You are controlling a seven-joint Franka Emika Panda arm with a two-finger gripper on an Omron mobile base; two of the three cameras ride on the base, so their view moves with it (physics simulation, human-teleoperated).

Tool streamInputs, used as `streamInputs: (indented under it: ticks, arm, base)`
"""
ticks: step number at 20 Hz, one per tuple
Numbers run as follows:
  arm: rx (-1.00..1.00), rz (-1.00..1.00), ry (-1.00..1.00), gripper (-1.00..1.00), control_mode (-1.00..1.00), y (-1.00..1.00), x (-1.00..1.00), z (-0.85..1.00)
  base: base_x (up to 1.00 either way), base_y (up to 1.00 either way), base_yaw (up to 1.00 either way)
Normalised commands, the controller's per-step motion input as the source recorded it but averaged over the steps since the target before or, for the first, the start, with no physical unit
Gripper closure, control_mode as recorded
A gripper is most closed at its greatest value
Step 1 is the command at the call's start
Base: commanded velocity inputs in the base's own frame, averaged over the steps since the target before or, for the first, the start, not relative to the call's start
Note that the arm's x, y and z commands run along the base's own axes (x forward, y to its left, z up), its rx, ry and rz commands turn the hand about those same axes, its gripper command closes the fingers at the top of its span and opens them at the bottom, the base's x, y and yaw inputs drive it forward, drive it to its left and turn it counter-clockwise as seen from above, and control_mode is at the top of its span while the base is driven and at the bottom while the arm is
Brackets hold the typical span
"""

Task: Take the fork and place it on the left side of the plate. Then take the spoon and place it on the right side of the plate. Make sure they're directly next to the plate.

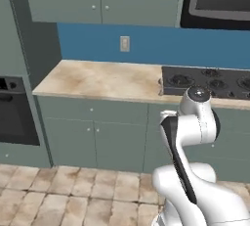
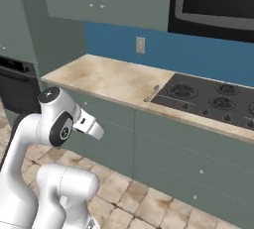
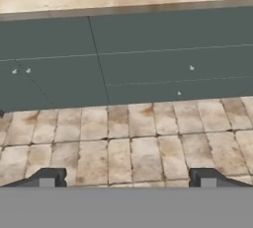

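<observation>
The gripper (image 3: 127,178) is spread wide with nothing between its two dark fingertips (image 3: 47,177), which rise at the bottom of the hand view, well apart. It is held low and away from the counter, looking across a tan tiled floor (image 3: 148,143) at grey-green cabinet fronts (image 3: 148,59), so it reads as a resting or travelling pose, not a reach. Above the cabinets runs a beige marble-like counter (image 1: 97,80), with a black cooktop (image 2: 208,99) set into its right part under a blue wall. One slim grey utensil (image 2: 152,93) lies on the counter just beside the cooktop's left edge; it is too small to tell whether it is the fork or the spoon. The other utensil and the plate cannot be made out here. A wall oven (image 1: 12,112) stands to the left. Judging from this, the task has barely begun: the arm probably needs to get closer to the counter before any pick.
</observation>
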Motion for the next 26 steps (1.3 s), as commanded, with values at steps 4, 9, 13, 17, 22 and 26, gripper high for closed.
streamInputs:
  ticks: [4, 9, 13, 17, 22, 26]
  arm:
    - [0.00, 0.00, 0.00, -1.00, 1.00, 0.00, 0.00, 0.00]
    - [0.00, 0.00, 0.00, -1.00, 1.00, 0.00, 0.00, 0.00]
    - [0.00, 0.00, 0.00, -1.00, 1.00, 0.00, 0.00, 0.00]
    - [0.00, 0.00, 0.00, -1.00, 1.00, 0.00, 0.00, 0.00]
    - [0.00, 0.00, 0.00, -1.00, 1.00, 0.00, 0.00, 0.00]
    - [0.00, 0.00, 0.00, -1.00, 1.00, 0.00, 0.00, 0.00]
  base:
    - [1.00, 0.33, -0.39]
    - [1.00, 0.22, -0.38]
    - [0.71, 0.73, -0.04]
    - [0.79, 0.32, 0.00]
    - [0.97, -0.03, 0.04]
    - [0.61, -0.42, 0.02]
